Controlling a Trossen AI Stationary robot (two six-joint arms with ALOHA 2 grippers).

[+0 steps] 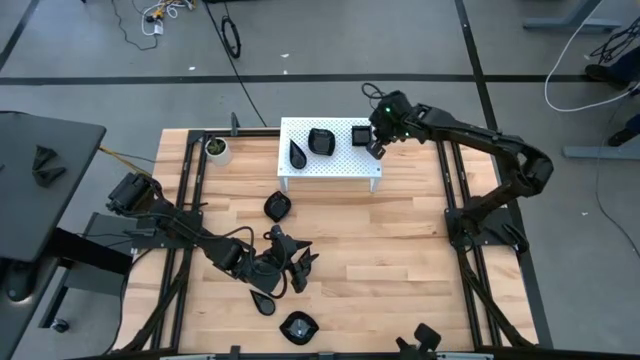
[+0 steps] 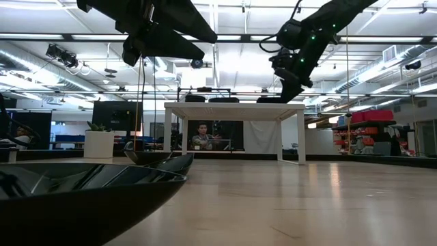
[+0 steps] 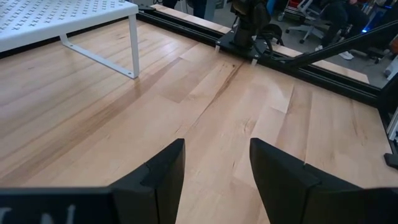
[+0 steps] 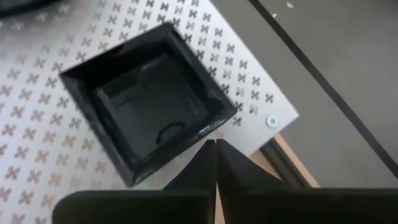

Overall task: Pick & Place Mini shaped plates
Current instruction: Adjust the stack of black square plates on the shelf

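- The white stand [image 1: 330, 170] sits at the far side of the wooden table [image 1: 400, 250].
- Three small black plates lie on the stand: a leaf plate [image 1: 298, 153], a round plate [image 1: 321, 141] and a square plate [image 1: 360, 135].
- The right gripper [image 1: 377, 149] is at the stand's right end, just beside the square plate.
- In the right wrist view its fingers [image 4: 205, 165] are pressed together with nothing between them, and the tips are at the near edge of the square plate [image 4: 146, 99].
- Three more black plates lie on the table in front of the stand: one [image 1: 277, 207] near the stand, one [image 1: 265, 302] farther away, and one [image 1: 298, 327] by the table's front edge.
- The left gripper [image 1: 288, 268] is well away from the stand, over the table near those plates.
- Its fingers [image 3: 165, 174] are spread apart and hold nothing; bare wood shows between them.
- A small white cup with a plant [image 1: 216, 149] stands left of the stand.
- In the low view a person [image 2: 203, 137] shows under the stand, far behind the table.
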